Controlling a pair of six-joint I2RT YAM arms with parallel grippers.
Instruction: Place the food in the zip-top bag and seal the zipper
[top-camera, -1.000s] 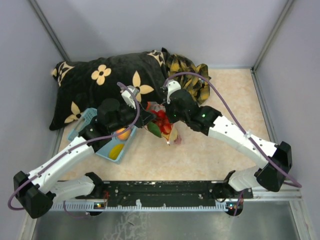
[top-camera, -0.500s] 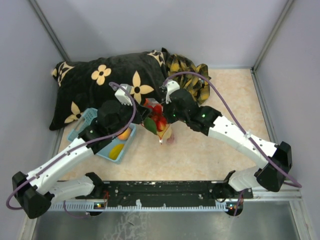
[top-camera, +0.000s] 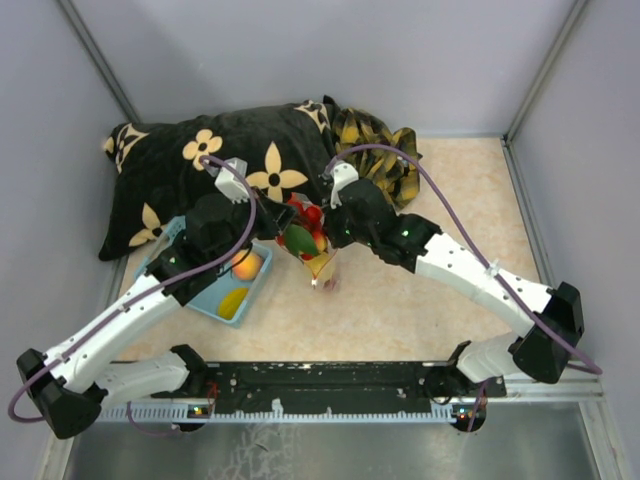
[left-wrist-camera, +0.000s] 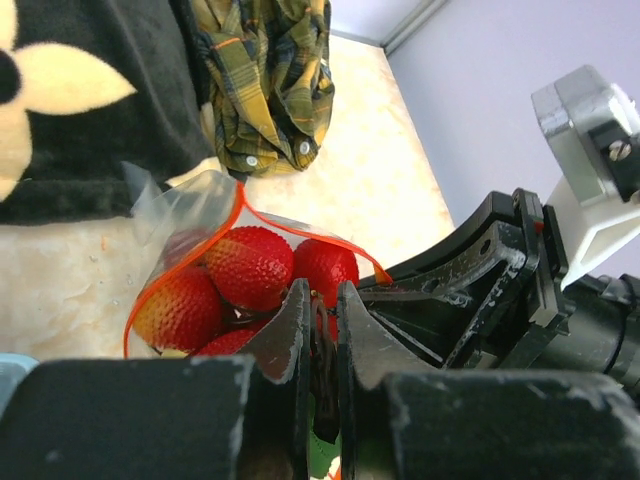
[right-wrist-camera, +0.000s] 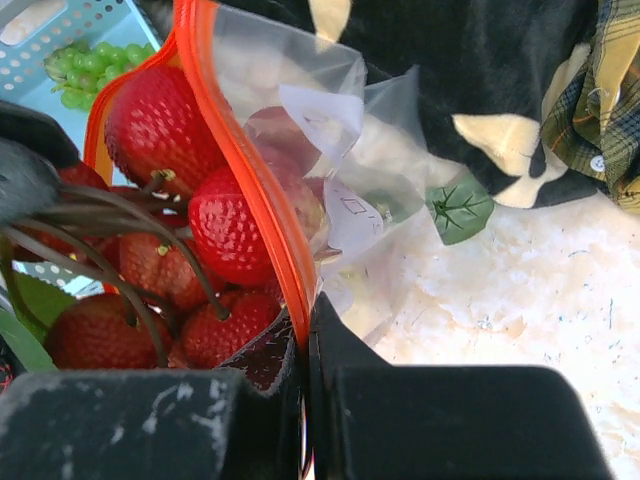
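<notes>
one zip-top bag (top-camera: 322, 266), lengthwise near-far, mouth facing up

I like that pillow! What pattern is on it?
Black pillow with cream flowers; top view shows it best.

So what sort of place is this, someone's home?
Likely a robot test cell, not a home: bare grey walls enclose a table, two robot arms sit on a rail, and toy strawberries fill a bag.

Pillow (top-camera: 180, 180) and plaid shirt (top-camera: 385, 150) block the far side (basket (top-camera: 212, 308) left, zip-top bag (top-camera: 320, 262) centre); open tabletop (top-camera: 420, 310) right.
</notes>
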